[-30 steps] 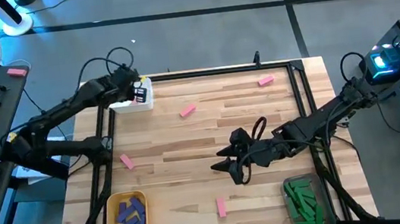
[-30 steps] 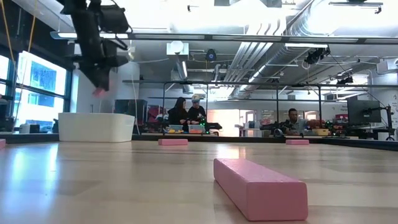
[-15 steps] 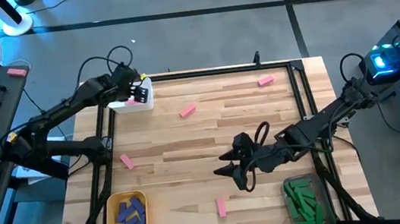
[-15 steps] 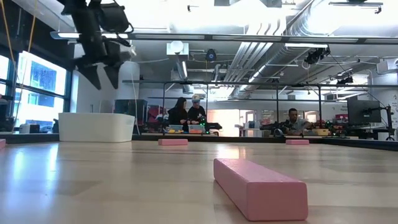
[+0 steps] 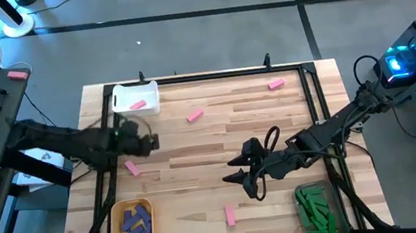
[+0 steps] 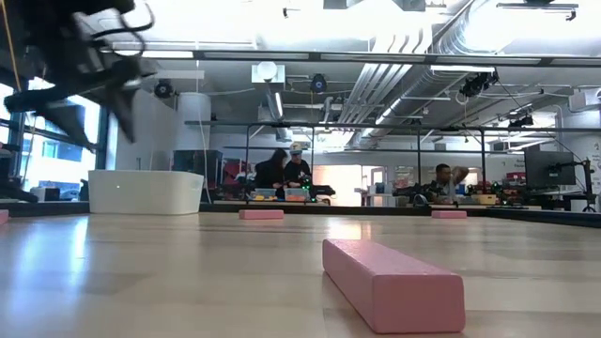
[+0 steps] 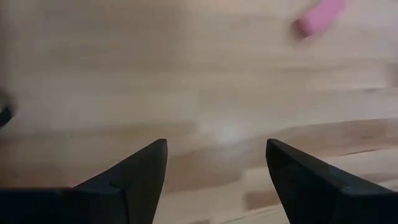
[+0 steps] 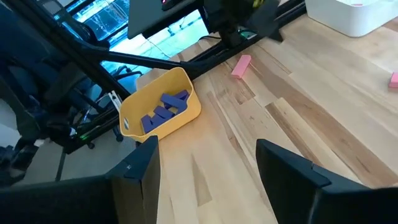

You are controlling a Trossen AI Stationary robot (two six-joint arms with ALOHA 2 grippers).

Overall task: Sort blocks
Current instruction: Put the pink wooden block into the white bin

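Now the left gripper [image 5: 150,143] hangs wide and empty over the wooden table [image 5: 257,126], near a pink block [image 5: 131,168]. Opposite, the right gripper [image 5: 234,170] is parted and empty too. One pink block [image 5: 137,105] lies in the white bin [image 5: 120,101]. Only the low view shows people [image 6: 282,174] in the room behind.
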